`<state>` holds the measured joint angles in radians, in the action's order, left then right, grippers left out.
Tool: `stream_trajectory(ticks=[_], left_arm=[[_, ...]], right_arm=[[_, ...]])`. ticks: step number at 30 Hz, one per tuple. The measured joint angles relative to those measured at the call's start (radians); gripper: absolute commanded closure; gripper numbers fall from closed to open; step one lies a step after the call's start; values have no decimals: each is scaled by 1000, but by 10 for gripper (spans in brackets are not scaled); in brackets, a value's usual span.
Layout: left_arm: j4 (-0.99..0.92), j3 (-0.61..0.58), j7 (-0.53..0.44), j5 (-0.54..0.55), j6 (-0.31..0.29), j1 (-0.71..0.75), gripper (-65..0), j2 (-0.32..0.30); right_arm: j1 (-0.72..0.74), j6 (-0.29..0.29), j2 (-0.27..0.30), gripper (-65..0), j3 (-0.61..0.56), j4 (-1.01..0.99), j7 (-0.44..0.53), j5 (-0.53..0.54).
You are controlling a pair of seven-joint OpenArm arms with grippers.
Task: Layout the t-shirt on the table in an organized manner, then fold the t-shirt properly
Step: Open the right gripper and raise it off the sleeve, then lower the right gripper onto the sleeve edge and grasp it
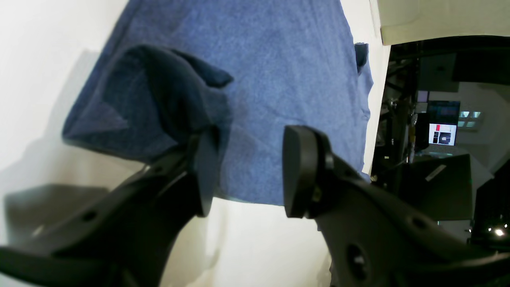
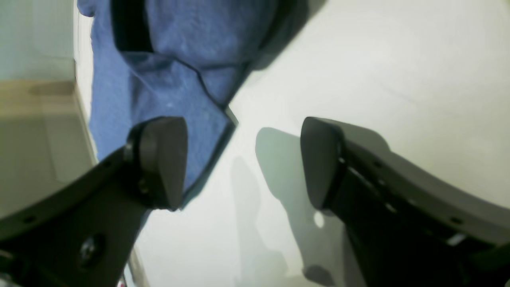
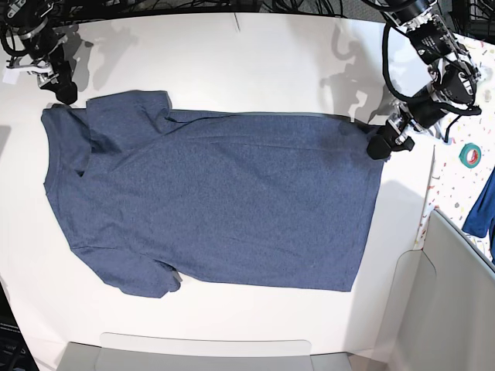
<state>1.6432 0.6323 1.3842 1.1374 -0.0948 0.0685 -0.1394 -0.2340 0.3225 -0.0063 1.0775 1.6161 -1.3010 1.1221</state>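
Green tape roll [image 3: 469, 155] lies at 3 o'clock on speckled side surface [image 3: 452, 182]. Blue cloth [image 3: 481, 205] just below it. Lit monitor [image 1: 442, 133] in bkgd, wrist view.

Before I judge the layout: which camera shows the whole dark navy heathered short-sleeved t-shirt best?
The base view: the dark navy heathered t-shirt lies entirely in frame, spread flat on the white table. The left wrist view shows a bunched corner and much of the flat body; the right wrist view only one corner.
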Motion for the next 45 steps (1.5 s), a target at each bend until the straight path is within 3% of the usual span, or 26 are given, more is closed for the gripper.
stream_trajectory(ticks=[27, 41, 43, 45], left_arm=[[0, 3, 0, 0, 0, 0, -265, 14], [0, 3, 0, 0, 0, 1, -265, 14], [0, 3, 0, 0, 0, 1, -265, 14], [0, 2, 0, 0, 0, 0, -265, 14]], right_arm=[[73, 19, -14, -438, -196, -55, 61, -64], [1, 20, -14, -436, -200, -42, 46, 29], [2, 20, -14, -401, -200, -42, 44, 26], [4, 19, -14, -325, -200, -42, 43, 5]])
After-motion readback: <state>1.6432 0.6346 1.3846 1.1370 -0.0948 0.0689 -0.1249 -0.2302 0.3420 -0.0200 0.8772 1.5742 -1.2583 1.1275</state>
